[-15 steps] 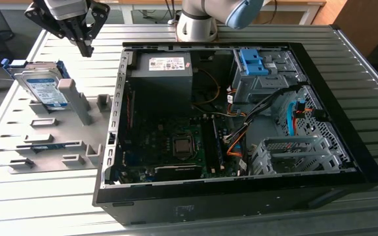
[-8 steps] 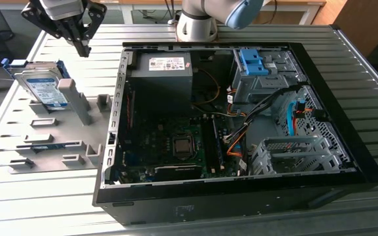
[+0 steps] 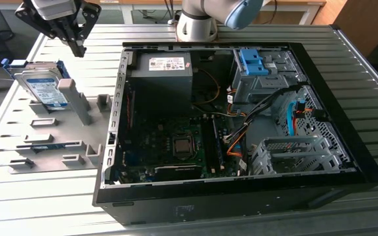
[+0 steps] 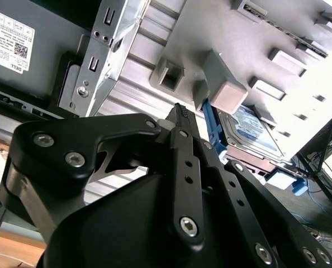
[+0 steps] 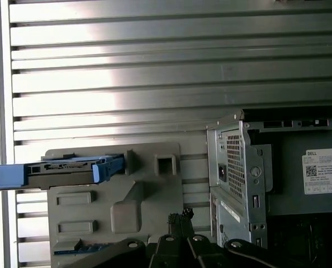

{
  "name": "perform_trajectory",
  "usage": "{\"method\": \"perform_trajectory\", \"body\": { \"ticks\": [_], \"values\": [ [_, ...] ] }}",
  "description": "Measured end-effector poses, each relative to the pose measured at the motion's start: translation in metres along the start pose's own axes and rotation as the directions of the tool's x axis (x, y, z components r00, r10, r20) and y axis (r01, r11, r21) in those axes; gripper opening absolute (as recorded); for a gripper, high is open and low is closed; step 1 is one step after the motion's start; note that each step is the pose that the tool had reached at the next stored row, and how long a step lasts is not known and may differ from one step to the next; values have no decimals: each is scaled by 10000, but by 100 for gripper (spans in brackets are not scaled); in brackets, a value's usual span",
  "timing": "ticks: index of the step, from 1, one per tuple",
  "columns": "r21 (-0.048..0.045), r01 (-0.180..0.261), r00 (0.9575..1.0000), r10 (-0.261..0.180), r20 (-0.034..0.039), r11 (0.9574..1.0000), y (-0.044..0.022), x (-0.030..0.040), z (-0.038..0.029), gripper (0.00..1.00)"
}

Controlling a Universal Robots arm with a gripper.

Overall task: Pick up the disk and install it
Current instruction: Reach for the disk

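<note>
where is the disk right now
The disk is propped on edge in the grey fixture tray at the exterior view's left, just outside the open computer case; the end effector hovers above it, not touching.

Open computer case (image 3: 208, 211) on slatted metal table (image 3: 38, 206); grey fixture plate (image 3: 51, 142) beside it; power supply (image 3: 166, 73) inside.

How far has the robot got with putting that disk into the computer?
Barely started. Nothing looks done yet: the disk stands in the grey holder, outside the open computer case. In hand: nothing; the gripper hovers near the disk, apart from it, fingers closed and empty. Both pickup and installation remain.
</note>
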State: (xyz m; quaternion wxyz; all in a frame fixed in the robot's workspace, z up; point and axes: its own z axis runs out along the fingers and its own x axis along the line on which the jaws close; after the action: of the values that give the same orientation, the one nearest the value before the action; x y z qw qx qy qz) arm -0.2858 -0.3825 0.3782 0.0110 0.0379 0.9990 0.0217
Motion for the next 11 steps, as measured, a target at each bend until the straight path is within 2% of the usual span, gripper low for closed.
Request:
{"method": "perform_trajectory", "body": {
  "ticks": [6, 11],
  "values": [
    [1, -1, 10000, 1, -5, 10000, 10, 70, 1, 11],
    [1, 1, 10000, -1, -6, 10000, 29, 206, 1, 11]
  ]
}}
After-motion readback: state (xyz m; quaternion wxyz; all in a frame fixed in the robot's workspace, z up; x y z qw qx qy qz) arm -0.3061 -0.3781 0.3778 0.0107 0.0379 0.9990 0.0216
